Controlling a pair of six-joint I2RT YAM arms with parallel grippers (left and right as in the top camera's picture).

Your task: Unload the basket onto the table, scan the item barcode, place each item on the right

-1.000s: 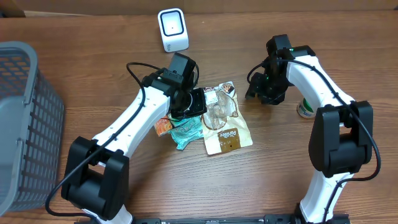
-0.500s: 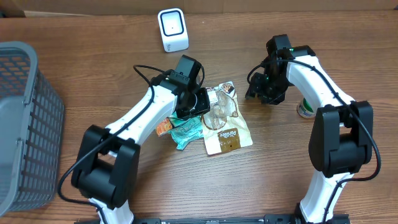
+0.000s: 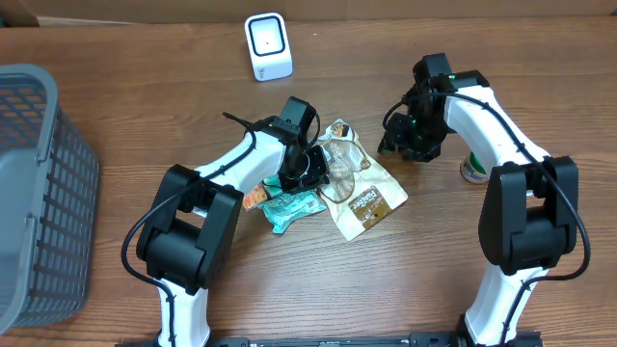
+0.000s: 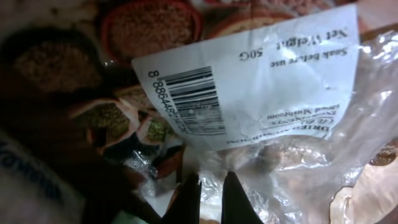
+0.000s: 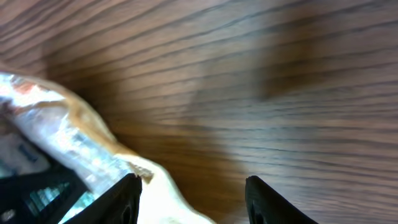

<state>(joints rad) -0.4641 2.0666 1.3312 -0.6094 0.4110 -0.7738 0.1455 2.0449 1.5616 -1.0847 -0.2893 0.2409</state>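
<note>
Four packets lie in one heap mid-worktop (image 3: 145, 106): one clear packet (image 3: 343, 162), one brown packet (image 3: 367, 205) on its near right, one teal packet (image 3: 289, 205) and one orange packet (image 3: 254, 198) on the near left. The left end effector (image 3: 310, 169) is pinched narrow on the clear packet's film. The wrist view shows that packet's single white label (image 4: 267, 81) with one barcode (image 4: 193, 102). The right end effector (image 3: 403, 143) hangs to the right, its jaws parted and holding nothing. One scanner (image 3: 268, 46) stands at the far edge. One basket (image 3: 39, 193) sits far left. One green-and-white container (image 3: 472, 170) stands partly under the right arm.
</note>
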